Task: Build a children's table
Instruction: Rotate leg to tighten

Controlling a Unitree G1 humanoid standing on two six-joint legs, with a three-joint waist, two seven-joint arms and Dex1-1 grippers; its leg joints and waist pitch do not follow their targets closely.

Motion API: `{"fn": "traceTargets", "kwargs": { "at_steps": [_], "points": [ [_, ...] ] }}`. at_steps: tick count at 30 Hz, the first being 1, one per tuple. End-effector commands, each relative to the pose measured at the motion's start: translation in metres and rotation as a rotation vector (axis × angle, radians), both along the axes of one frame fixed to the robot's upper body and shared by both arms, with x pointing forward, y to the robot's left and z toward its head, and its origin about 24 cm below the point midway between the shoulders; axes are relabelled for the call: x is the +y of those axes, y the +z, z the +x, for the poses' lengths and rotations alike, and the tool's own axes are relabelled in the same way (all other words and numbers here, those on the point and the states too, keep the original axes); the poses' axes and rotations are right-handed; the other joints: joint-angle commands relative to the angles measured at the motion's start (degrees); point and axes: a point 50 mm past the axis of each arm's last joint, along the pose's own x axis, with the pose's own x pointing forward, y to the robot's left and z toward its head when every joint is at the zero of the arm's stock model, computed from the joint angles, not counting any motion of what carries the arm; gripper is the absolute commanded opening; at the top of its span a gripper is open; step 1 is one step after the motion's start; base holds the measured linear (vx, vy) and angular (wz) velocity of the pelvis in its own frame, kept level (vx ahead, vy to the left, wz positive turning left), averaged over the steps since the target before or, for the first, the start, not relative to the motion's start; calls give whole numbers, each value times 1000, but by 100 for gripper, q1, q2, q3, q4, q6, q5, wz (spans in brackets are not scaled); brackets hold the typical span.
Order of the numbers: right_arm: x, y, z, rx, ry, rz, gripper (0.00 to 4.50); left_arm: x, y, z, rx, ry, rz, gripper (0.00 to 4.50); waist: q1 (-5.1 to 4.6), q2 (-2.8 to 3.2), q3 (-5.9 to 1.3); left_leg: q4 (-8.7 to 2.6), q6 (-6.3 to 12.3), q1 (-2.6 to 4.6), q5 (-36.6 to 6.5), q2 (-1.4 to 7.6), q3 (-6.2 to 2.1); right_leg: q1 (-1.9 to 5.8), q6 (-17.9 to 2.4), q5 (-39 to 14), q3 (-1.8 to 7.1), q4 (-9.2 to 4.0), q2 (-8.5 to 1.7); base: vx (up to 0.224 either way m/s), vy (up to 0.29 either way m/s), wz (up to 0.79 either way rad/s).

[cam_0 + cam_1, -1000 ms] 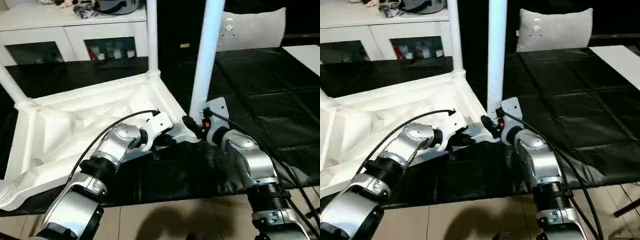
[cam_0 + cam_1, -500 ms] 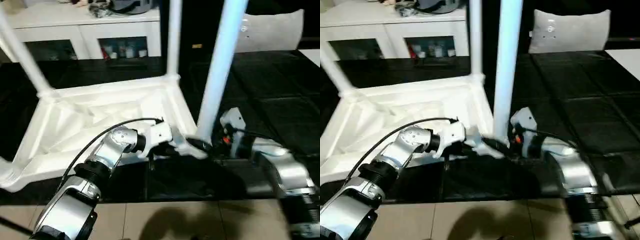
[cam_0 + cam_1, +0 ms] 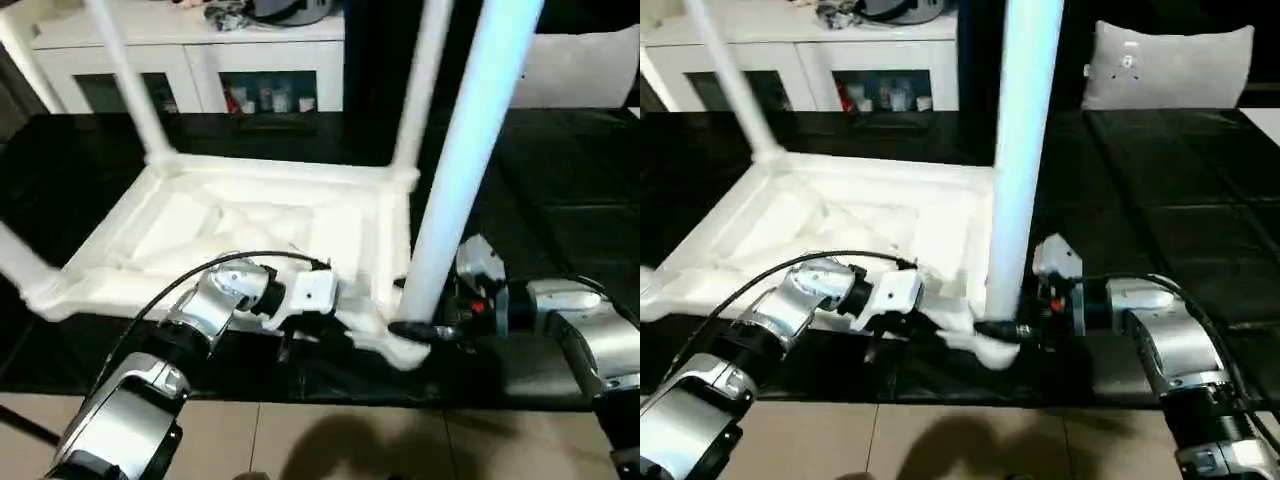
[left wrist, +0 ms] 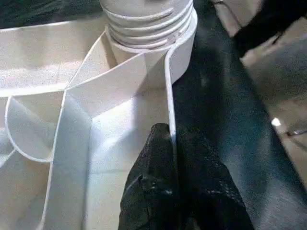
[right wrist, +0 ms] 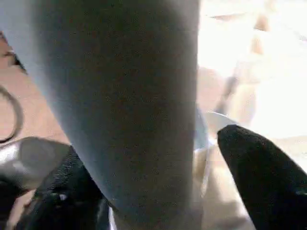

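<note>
The white plastic children's table is lying upside down on the black-covered bench, its ribbed underside facing up and its long tapered tube legs rising from the corner sockets. The left tool is pinching the thin near rim of the top, fingers closed on it, just beside the ridged corner socket. The right tool is straddling the base of the nearest leg, one black finger on each side. Since a second ago the right arm has swung outward to reach the leg side-on. The legs' tops are running out of frame; whether the right fingers are pressing on the leg is hard to make out.
</note>
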Motion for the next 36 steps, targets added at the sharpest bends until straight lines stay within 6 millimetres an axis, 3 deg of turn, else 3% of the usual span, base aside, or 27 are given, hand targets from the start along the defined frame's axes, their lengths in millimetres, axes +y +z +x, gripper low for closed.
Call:
{"fn": "traceTargets", "kwargs": {
  "at_steps": [1, 13, 18, 20, 21, 23, 24, 27, 28, 29, 32, 33, 34, 36],
  "points": [
    [3, 3, 0, -7, 31, 15, 347, -4, 1, -6, -1, -110, 33, 0, -14, -148, -386, -385, 661, -61, -863, 99, 90, 393, -872, -1965, 293, -403, -223, 0, 0, 0],
    [6, 0, -8, 60, 79, 42, 253, -2, 1, -6, 11, -121, 30, 0, -6, -139, -390, -386, 598, -67, -849, 97, 86, 396, -817, -1970, 294, -411, -216, 0, 0, 0],
    [15, -3, 0, 31, -98, 90, 219, -6, 4, 1, 69, 39, -31, 0, -32, -146, -364, -398, 488, -67, -927, 71, 93, 391, -715, -2298, 280, -451, -221, 0, 0, 0],
    [18, -4, 2, 16, -138, 83, 216, -6, 4, 3, 67, 63, -33, 0, -81, -155, -338, -400, 393, -71, -1014, 29, 89, 388, -537, -2687, 243, -504, -211, 0, 0, 0],
    [22, -8, 9, -4, -239, 58, 212, -8, 4, 6, 59, 121, -36, 0, -93, -153, -336, -396, 371, -61, -1052, 19, 92, 382, -475, -2808, 233, -528, -206, 0, 0, 0],
    [27, -10, 16, -21, -334, 45, 207, -11, 5, 10, 55, 186, -45, 0, -220, -167, -319, -397, 266, -72, -1210, -7, 78, 366, -311, -3090, 197, -575, -192, 0, 0, 0],
    [32, -13, 22, -21, -425, 38, 205, -16, 6, 13, 47, 236, -61, 0, -245, -154, -317, -394, 230, -71, -1217, -11, 70, 359, -294, -3111, 187, -567, -188, 0, 0, 0],
    [47, -18, 34, -28, -586, 5, 201, -30, 9, 20, 29, 352, -87, 0, -455, -137, -322, -386, 206, -79, -1425, -33, 35, 362, -203, -3215, 134, -621, -182, 0, 0, 0],
    [48, -18, 35, -26, -600, 3, 201, -31, 9, 20, 27, 361, -88, 0, -455, -137, -322, -386, 206, -79, -1425, -33, 35, 362, -203, -3215, 134, -621, -182, 0, 0, 0],
    [56, -21, 44, -10, -726, -21, 201, -40, 10, 25, -3, 450, -87, 0, -564, -126, -329, -387, 224, -109, -1383, -32, 24, 372, -286, -3048, 138, -599, -181, 0, 0, 0],
    [64, -21, 51, -7, -802, -13, 201, -48, 11, 28, -34, 509, -87, 0, -664, -155, -348, -365, 335, -109, -1290, -49, 42, 369, -386, -2882, 155, -608, -180, 0, 0, 0],
    [65, -21, 52, -16, -804, -8, 201, -49, 11, 29, -40, 519, -88, 0, -656, -150, -354, -358, 376, -99, -1237, -53, 49, 367, -404, -2834, 160, -607, -187, 0, 0, 0],
    [68, -20, 53, -14, -796, 17, 255, -51, 11, 29, -40, 529, -92, 0, -649, -151, -354, -357, 411, -105, -1199, -55, 54, 369, -425, -2790, 166, -598, -187, 0, 0, 0],
    [72, -18, 52, -39, -767, 31, 268, -56, 12, 29, -48, 537, -101, 0, -604, -162, -372, -361, 549, -119, -984, -37, 63, 388, -515, -2505, 195, -557, -191, 0, 0, 0]
  ]
}}
